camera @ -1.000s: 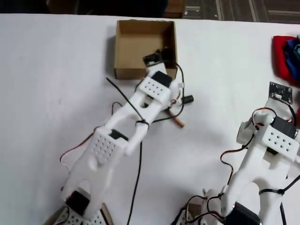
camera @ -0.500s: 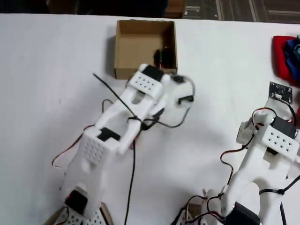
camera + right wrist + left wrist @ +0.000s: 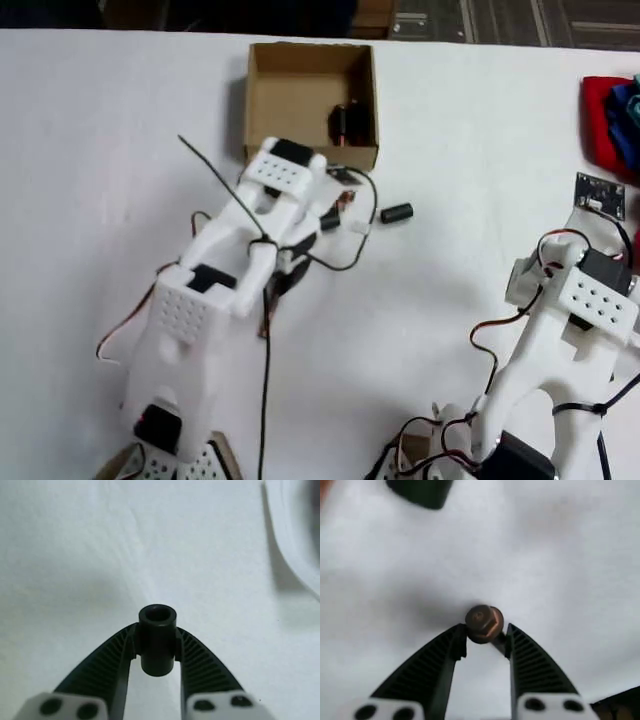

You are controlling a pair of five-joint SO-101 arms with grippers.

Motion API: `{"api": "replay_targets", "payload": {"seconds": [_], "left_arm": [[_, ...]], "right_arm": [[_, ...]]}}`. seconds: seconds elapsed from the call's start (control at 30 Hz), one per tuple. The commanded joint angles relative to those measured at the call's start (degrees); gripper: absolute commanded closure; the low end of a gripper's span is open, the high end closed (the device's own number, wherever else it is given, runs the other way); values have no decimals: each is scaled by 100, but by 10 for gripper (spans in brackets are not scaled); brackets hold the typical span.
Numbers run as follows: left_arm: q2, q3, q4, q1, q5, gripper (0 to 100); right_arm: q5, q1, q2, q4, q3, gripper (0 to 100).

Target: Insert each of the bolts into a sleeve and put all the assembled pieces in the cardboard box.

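Bolt (image 3: 484, 624) now pinched in the left pincer (image 3: 485, 633), which drew back from the cardboard box (image 3: 285, 95); right pincer (image 3: 156, 633) still pinches a sleeve (image 3: 158, 647).

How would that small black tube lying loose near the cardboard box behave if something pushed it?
The loose sleeve lies on its side and looks round, so it would probably roll. It seems rigid and, being small, likely light.
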Motion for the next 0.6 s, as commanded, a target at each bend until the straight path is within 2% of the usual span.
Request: {"api": "replay_targets", "payload": {"seconds": [0.0, 0.13, 0.4, 0.57], "left_arm": [[-387, 286, 105, -132, 299, 885], [-387, 523, 79, -97, 659, 859], [-343, 567, -53, -97, 862, 862], [-352, 338, -220, -114, 835, 979]], "right_arm": [[-9, -4, -75, -75, -114, 975], [18, -4, -40, -48, -325, 975], [9, -4, -40, -31, -510, 975], [0, -4, -31, -31, -492, 975]]}}
